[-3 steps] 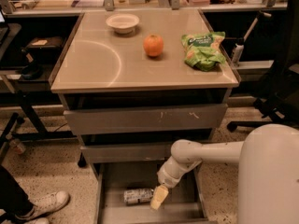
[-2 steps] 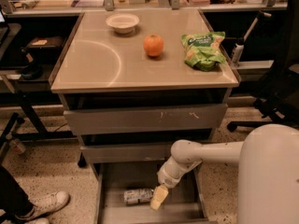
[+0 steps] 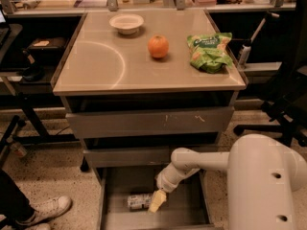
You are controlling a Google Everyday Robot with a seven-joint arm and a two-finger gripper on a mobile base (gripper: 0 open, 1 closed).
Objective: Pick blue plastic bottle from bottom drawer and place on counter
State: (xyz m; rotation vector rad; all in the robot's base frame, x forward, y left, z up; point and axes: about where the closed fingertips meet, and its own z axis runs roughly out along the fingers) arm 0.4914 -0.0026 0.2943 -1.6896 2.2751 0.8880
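The blue plastic bottle [image 3: 139,201] lies on its side on the floor of the open bottom drawer [image 3: 184,210], at the lower middle of the camera view. My gripper [image 3: 157,202] reaches down into the drawer from the right and sits at the bottle's right end, touching or just over it. The counter [image 3: 105,66] is the beige top of the grey cabinet above.
On the counter stand a white bowl [image 3: 126,23], an orange [image 3: 158,46] and a green snack bag [image 3: 209,51]. Two closed drawer fronts [image 3: 148,122] hang above the open drawer. A person's shoe [image 3: 45,210] is at the lower left. My white arm body [image 3: 264,186] fills the lower right.
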